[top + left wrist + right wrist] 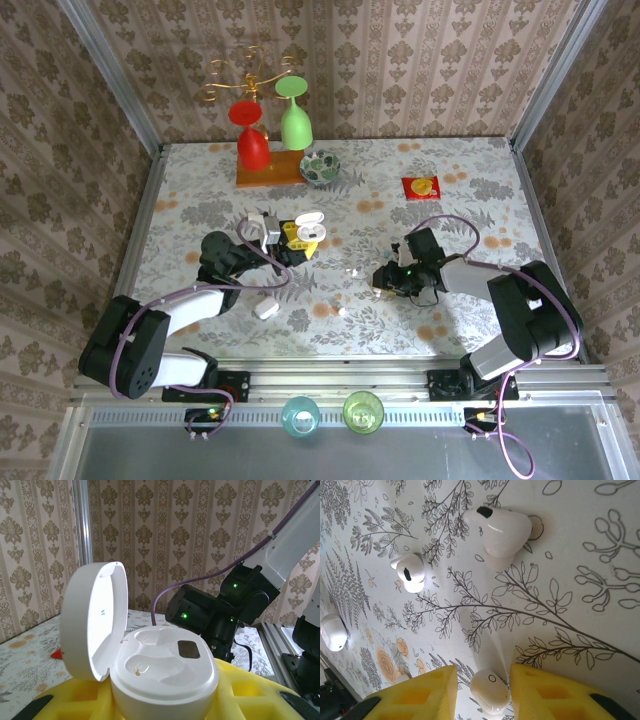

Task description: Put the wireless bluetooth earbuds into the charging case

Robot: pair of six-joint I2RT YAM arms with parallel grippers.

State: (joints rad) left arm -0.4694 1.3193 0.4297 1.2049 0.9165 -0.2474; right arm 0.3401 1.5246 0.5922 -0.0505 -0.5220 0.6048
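The right gripper [483, 675] is hovering right down at the bench [580, 605], yellow fingers [420, 697] sitting apart on either side of one earbud [490, 691] and not squeezing it as far as I can see. Three more earbuds [410, 572] are lying loose further out on the flowery top. The left gripper [162, 702] is clamping the charging case [165, 672], with its lid [95, 625] standing open and the wells facing up.

The white charging case [165, 680] sits open, lid upright at nine o'clock, wells empty. Glossy white earbuds [496, 530] lie apart on the bench [570, 630], at twelve, ten and six o'clock.
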